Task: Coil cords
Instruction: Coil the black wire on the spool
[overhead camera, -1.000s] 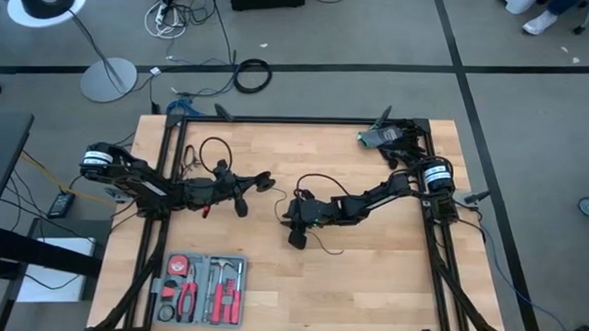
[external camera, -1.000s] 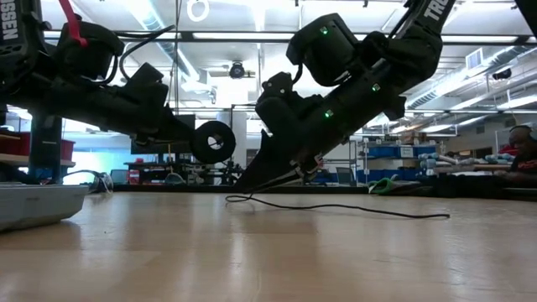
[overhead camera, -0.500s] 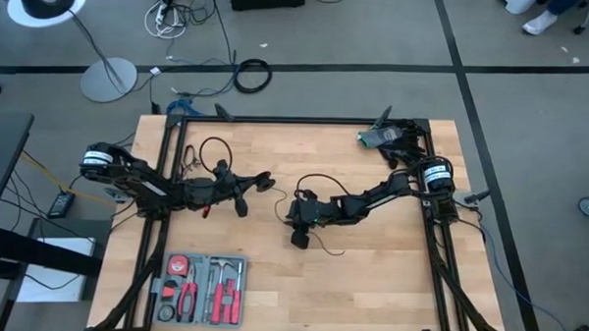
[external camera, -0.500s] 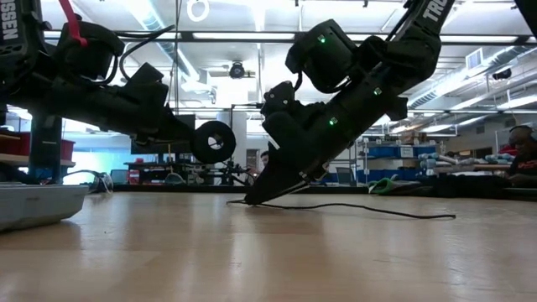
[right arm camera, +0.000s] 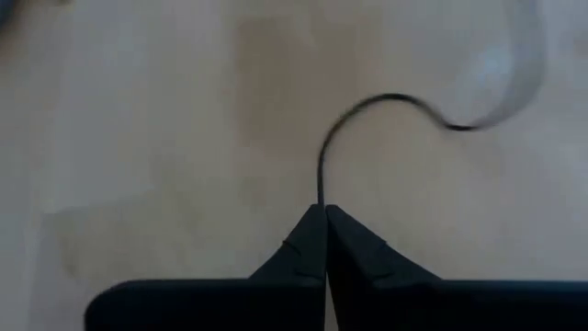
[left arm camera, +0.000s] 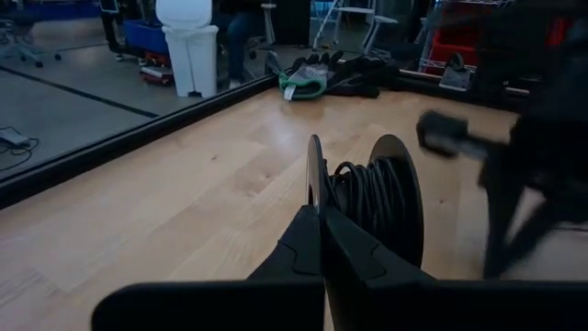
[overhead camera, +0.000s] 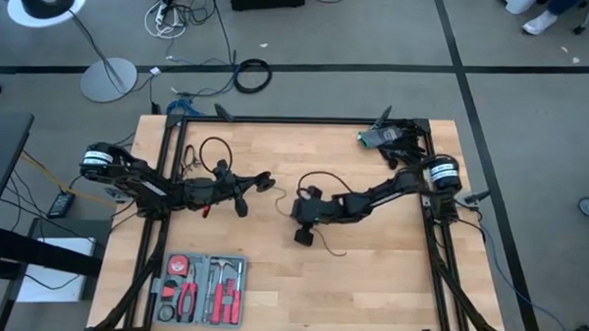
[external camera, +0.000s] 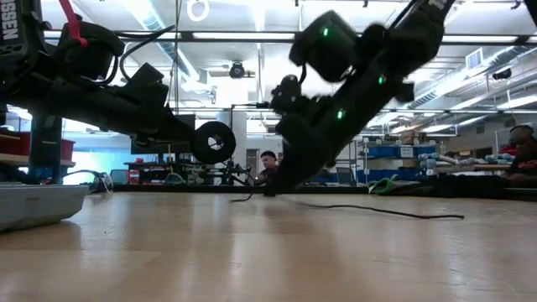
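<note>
The thin black cord (right arm camera: 323, 161) lies near the table's centre, pinched between the closed fingers of the right gripper (right arm camera: 324, 210), and its far curve is blurred in the right wrist view. In the low view the cord trails along the wooden table (overhead camera: 369, 276) toward 3 o'clock. At 9 o'clock of it the left gripper (left arm camera: 321, 213) is clamped on the rim of a black spool (left arm camera: 372, 198) wound with cord, whose lower part its fingers hide
</note>
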### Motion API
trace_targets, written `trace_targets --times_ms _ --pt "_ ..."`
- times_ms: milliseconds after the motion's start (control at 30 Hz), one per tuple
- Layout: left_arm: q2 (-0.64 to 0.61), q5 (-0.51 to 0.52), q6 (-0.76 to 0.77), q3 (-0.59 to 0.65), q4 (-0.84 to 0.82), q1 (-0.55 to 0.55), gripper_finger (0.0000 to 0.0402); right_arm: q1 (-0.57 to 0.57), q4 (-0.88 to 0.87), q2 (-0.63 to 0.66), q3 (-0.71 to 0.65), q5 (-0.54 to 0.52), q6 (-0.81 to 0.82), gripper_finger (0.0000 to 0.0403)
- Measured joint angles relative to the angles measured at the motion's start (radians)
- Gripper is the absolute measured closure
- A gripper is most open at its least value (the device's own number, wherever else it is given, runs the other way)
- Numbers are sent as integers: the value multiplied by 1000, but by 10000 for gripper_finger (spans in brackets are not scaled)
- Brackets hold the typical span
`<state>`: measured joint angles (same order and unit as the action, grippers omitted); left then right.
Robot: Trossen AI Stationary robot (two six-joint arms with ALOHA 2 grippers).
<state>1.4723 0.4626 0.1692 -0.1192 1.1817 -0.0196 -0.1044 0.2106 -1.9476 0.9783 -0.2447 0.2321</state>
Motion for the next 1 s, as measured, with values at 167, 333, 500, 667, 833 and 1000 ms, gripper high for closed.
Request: trace_targets --times_ms 167,333,500,667,833,1000 --pt "0 -40 20 0 -3 0 401 11 -236 126 1 -188 52 401" --pt "0 -156 18 -4 -4 0 401 49 -251 215 1 -259 36 402" --pt "-1 -187 17 -48 -91 0 401 99 -184 251 1 -259 -6 402" --pt "0 -131 18 -120 -297 0 401 107 -119 244 62 -184 -80 402" --pt "0 -65 25 -145 -349 0 401 93 -122 233 121 -182 -144 403" --pt "0 -61 65 -145 -386 0 401 75 -122 233 173 -223 -220 403"
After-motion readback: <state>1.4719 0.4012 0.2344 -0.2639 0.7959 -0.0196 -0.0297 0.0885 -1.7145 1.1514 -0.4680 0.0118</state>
